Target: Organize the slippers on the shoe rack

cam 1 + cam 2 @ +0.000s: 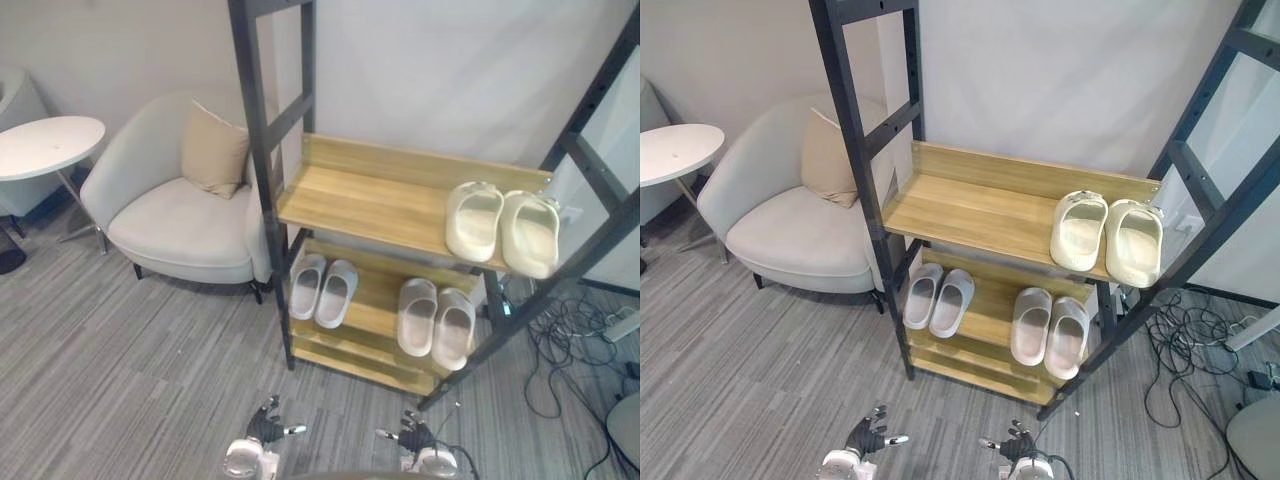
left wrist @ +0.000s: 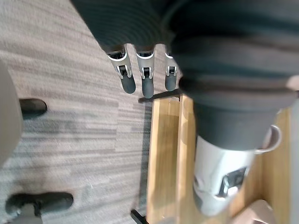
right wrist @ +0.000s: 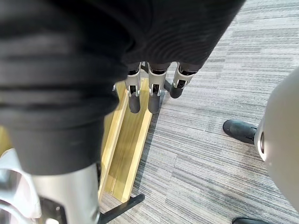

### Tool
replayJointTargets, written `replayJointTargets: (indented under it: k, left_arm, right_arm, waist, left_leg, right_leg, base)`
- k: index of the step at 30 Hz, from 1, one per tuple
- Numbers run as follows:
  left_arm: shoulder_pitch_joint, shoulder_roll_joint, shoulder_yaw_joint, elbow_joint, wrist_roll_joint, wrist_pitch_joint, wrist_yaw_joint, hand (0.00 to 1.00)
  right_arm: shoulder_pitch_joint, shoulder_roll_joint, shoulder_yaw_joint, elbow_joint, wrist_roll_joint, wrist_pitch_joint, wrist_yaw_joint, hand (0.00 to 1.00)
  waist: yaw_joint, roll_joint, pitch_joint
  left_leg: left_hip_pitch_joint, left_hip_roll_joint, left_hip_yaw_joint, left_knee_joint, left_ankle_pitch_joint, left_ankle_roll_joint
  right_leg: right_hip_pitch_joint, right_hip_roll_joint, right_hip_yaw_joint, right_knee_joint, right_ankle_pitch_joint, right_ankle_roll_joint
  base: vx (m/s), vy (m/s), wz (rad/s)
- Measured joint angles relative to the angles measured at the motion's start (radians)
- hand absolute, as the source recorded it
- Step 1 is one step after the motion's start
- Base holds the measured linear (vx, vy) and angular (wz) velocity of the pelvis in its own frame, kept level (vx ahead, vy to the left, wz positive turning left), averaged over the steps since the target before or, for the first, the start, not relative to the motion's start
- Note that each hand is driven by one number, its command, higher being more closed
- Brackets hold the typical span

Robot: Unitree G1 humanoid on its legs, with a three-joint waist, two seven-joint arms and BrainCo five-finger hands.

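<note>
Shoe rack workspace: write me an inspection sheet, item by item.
Surface: shoe rack, wooden shelves in a dark frame, standing on grey carpet.
Job's things: cream pair side by side at the right end of the upper shelf; left pale pair and right pale pair on the lower shelf.
Clutter: nothing seen.
Robot hands: left robot hand and right robot hand low in front of the rack, fingers straight, holding nothing.
Cables: loose cables on the floor right of the rack.
Surroundings: armchair with cushion and round white table left of the rack.
</note>
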Motion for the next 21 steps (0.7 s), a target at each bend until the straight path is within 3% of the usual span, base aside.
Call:
replayJointTargets:
  k: [7,8,10,11,12,15,16,17,19,21]
  left_arm:
    - [-0.013,-0.003,0.01,0.043,0.013,-0.002,0.009,0.0]
    - [-0.016,-0.004,0.01,0.043,0.018,-0.002,0.009,0.0]
    - [-0.019,0.002,0.004,0.04,0.02,-0.002,0.013,0.0]
    - [-0.025,0.007,0.0,0.047,0.02,0.001,0.016,0.0]
    - [-0.037,0.011,-0.014,0.056,0.02,0.007,0.025,0.0]
    - [-0.052,0.009,-0.029,0.053,0.02,0.01,0.033,0.0]
    - [-0.053,0.014,-0.027,0.038,0.018,0.011,0.037,0.0]
    - [-0.053,0.024,-0.025,0.026,0.018,0.013,0.043,0.0]
    - [-0.052,0.031,-0.023,0.016,0.018,0.018,0.044,0.0]
    - [-0.051,0.038,-0.005,0.012,0.018,0.018,0.04,0.0]
  right_arm:
    - [-0.019,-0.001,0.0,0.025,-0.003,0.0,0.0,0.0]
    - [-0.023,-0.001,0.0,0.025,-0.006,0.0,0.001,0.0]
    - [-0.035,-0.002,0.001,0.023,-0.035,-0.002,0.001,0.0]
    - [-0.037,-0.004,0.001,0.021,-0.039,-0.003,0.001,0.0]
    - [-0.038,-0.005,0.001,0.016,-0.039,-0.008,0.0,0.0]
    - [-0.028,-0.024,0.002,0.025,-0.038,-0.009,0.001,0.0]
    - [-0.013,-0.035,0.001,0.018,-0.036,-0.011,0.008,0.0]
    - [-0.011,-0.048,-0.002,0.012,-0.012,-0.011,0.033,0.0]
    - [-0.015,-0.076,0.002,-0.018,0.006,-0.013,0.05,0.0]
    - [-0.017,-0.093,0.006,-0.019,0.022,-0.015,0.062,0.0]
  waist:
    - [-0.015,0.002,0.008]
    - [-0.014,0.013,0.019]
    - [-0.022,-0.001,0.036]
    - [-0.028,-0.014,0.037]
    - [-0.036,-0.025,0.043]
    - [-0.042,-0.027,0.042]
    - [-0.04,-0.038,0.043]
    - [-0.037,-0.029,0.06]
    - [-0.036,-0.003,0.079]
    - [-0.034,0.022,0.086]
  left_leg:
    - [0.024,0.009,0.04,0.011,-0.025,-0.004]
    - [0.017,0.011,0.044,0.035,-0.038,-0.002]
    - [-0.012,-0.007,0.035,0.101,-0.07,0.01]
    - [-0.024,-0.02,0.021,0.115,-0.074,0.012]
    - [-0.049,-0.04,-0.029,0.134,-0.075,0.014]
    - [-0.109,-0.064,-0.127,0.175,-0.073,0.011]
    - [-0.136,-0.077,-0.171,0.195,-0.068,0.001]
    - [-0.155,-0.079,-0.209,0.202,-0.063,-0.011]
    - [-0.177,-0.053,-0.254,0.196,-0.048,-0.035]
    - [-0.201,-0.01,-0.313,0.161,-0.014,-0.07]
  right_leg:
    - [-0.012,-0.001,0.046,0.045,-0.024,0.007]
    - [-0.033,-0.008,0.051,0.109,-0.052,0.002]
    - [-0.148,-0.07,0.105,0.396,-0.184,0.004]
    - [-0.188,-0.086,0.154,0.478,-0.215,0.006]
    - [-0.218,-0.08,0.277,0.547,-0.248,-0.009]
    - [-0.207,-0.064,0.418,0.537,-0.3,-0.005]
    - [-0.184,-0.063,0.458,0.499,-0.337,0.024]
    - [-0.159,-0.062,0.443,0.461,-0.356,0.056]
    - [-0.154,-0.04,0.391,0.45,-0.35,0.048]
    - [-0.137,-0.002,0.313,0.405,-0.328,0.018]
  base:
    - [0.03,0.007,-0.17]
    - [0.08,0.04,-0.15]
    - [0.02,0.031,0.06]
    - [0.01,-0.029,0.64]
    - [0.03,-0.043,0.91]
    - [0.04,-0.078,1.27]
    - [0.03,-0.126,1.1]
    - [0.02,-0.148,1.02]
    - [-0.05,-0.196,0.76]
    - [-0.06,-0.241,0.79]
